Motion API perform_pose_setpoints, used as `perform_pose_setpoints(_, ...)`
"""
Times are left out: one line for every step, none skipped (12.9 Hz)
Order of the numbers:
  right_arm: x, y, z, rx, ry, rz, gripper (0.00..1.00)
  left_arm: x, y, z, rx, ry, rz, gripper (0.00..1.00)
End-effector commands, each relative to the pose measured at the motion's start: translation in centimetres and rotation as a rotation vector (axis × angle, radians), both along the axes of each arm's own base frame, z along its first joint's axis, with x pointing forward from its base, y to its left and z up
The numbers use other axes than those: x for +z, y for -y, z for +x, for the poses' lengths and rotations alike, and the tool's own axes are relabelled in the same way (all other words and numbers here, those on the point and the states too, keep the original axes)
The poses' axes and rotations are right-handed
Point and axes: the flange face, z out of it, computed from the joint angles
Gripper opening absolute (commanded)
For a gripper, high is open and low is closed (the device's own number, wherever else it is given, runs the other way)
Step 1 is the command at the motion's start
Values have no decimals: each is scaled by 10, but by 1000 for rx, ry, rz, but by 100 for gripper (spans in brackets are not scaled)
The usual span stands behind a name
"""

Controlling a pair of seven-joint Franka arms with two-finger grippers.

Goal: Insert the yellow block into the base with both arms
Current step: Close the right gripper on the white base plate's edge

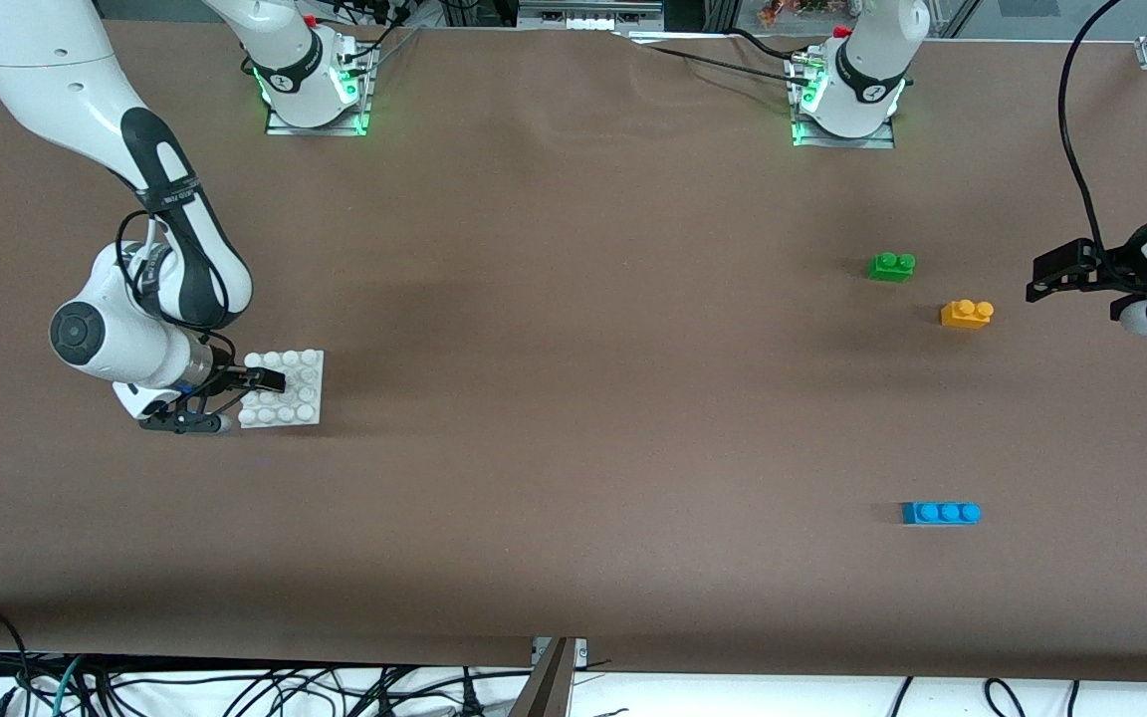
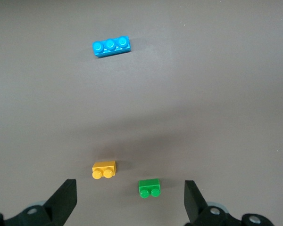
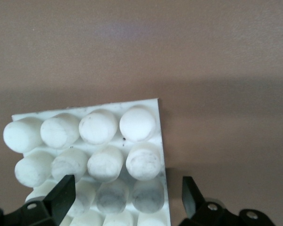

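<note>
The yellow block [image 1: 967, 314] lies on the table toward the left arm's end, studs up; it also shows in the left wrist view [image 2: 104, 169]. My left gripper [image 1: 1043, 279] hangs open and empty over the table beside it [image 2: 129, 205]. The white base [image 1: 282, 388] lies flat toward the right arm's end. My right gripper [image 1: 230, 400] is low at the base, open, with one finger over the studs and the other off the plate. In the right wrist view the base [image 3: 94, 150] has its edge between the open jaws of my right gripper [image 3: 126, 197].
A green two-stud brick [image 1: 892, 266] lies close to the yellow block, farther from the front camera, and also shows in the left wrist view [image 2: 149, 188]. A blue three-stud brick [image 1: 942, 513] lies nearer to the camera [image 2: 112, 46]. Brown cloth covers the table.
</note>
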Motion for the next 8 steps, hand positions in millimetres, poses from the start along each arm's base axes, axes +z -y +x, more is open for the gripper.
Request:
perform_pose_setpoints(0, 5, 3, 19, -10, 31, 100, 6, 0, 3, -20, -2, -1, 100)
perform_pose_setpoints(0, 9, 4, 13, -8, 31, 100, 6, 0, 3, -20, -2, -1, 100)
perform_pose_setpoints(-1, 13, 3, 17, -8, 33, 100, 6, 0, 3, -20, -2, -1, 100)
perform_pose_setpoints(-3, 17, 3, 17, -10, 38, 100, 7, 0, 2, -20, 0, -1, 100)
perform_pose_setpoints(-3, 16, 2, 6, -10, 48, 100, 6, 0, 3, -20, -2, -1, 100)
perform_pose_setpoints(-3, 15, 2, 0, -10, 54, 100, 6, 0, 3, -20, -2, -1, 100)
perform_pose_setpoints(-5, 15, 1, 0, -13, 56, 100, 7, 0, 2, -20, 0, -1, 100)
perform_pose_setpoints(-11, 16, 0, 11, -20, 60, 100, 6, 0, 3, -20, -2, -1, 100)
